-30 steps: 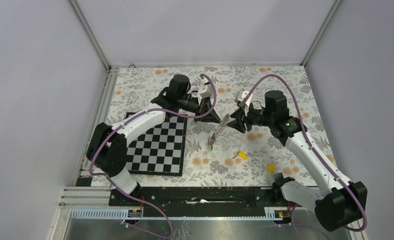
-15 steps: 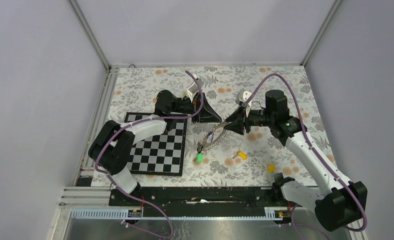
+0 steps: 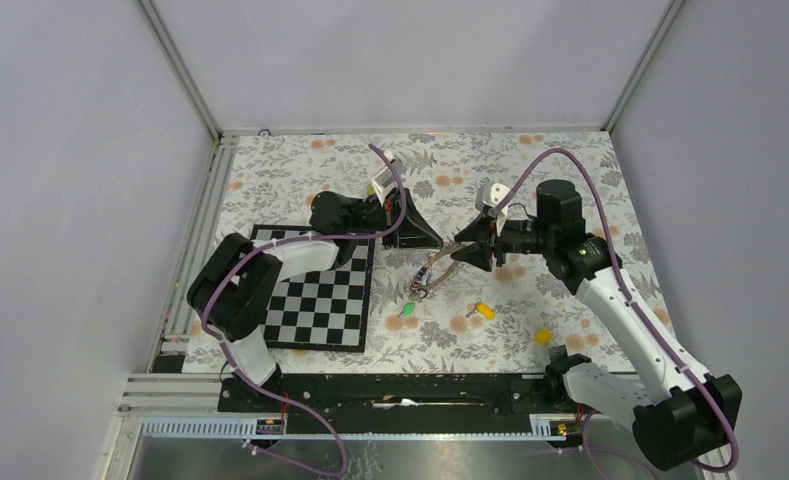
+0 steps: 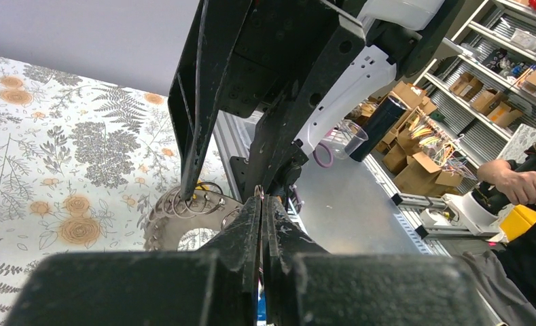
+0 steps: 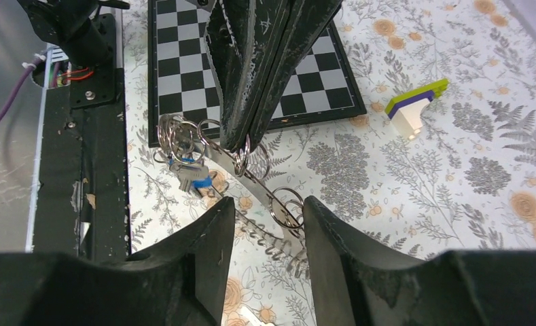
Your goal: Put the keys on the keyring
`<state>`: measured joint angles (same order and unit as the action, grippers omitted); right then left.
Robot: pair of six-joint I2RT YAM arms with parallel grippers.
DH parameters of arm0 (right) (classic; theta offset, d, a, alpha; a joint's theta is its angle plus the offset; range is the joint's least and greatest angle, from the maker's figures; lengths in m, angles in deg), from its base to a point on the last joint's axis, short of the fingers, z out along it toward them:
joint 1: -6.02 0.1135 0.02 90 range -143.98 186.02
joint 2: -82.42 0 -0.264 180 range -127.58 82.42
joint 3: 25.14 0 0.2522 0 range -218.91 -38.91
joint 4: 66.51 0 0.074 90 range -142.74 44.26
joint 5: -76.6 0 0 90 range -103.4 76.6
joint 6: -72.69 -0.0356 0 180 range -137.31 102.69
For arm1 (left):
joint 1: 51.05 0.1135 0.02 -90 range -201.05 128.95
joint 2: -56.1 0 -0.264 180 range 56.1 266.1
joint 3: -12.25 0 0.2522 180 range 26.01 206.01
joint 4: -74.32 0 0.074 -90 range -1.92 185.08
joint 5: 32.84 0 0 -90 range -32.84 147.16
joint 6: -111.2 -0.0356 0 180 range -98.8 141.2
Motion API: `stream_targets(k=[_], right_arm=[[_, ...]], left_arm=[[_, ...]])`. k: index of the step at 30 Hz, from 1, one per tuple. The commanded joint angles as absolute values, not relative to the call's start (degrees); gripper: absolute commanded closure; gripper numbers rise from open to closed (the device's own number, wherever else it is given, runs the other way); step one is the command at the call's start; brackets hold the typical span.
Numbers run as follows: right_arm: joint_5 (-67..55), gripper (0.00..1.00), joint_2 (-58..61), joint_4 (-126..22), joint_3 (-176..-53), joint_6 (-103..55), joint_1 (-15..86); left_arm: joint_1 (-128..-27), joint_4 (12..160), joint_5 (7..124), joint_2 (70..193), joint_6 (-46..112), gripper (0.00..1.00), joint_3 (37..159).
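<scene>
Your left fingers [image 4: 248,231] pinched shut on small steel split ring [image 5: 243,160], steadying jagged grey-brown metal keyring loop [image 3: 430,272] clear of floral worktop [image 3: 570,170]. Right fingers [image 5: 204,251] half-spread, around loop's end, not clamping it. Blue-headed key [image 5: 197,182] hangs among its rings.

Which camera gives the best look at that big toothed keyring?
The right wrist view: the keyring fills the middle, its teeth, small rings and a blue key clear. The left wrist view shows only part behind the left end effector. The top view shows it tiny.
</scene>
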<state>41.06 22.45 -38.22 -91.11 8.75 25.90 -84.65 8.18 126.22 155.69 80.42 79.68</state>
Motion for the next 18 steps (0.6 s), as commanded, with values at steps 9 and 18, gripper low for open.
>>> stream_targets(k=[9,18], right_arm=[[39.01,0.46,24.03,-30.67,-97.21,15.09,25.79],[42.27,0.47,23.72,-28.6,-98.48,15.49,25.79]], left_arm=[[-84.36,-1.33,128.44,154.58,78.13,1.0,78.13],[-84.5,-2.23,137.99,153.32,67.98,1.0,77.11]])
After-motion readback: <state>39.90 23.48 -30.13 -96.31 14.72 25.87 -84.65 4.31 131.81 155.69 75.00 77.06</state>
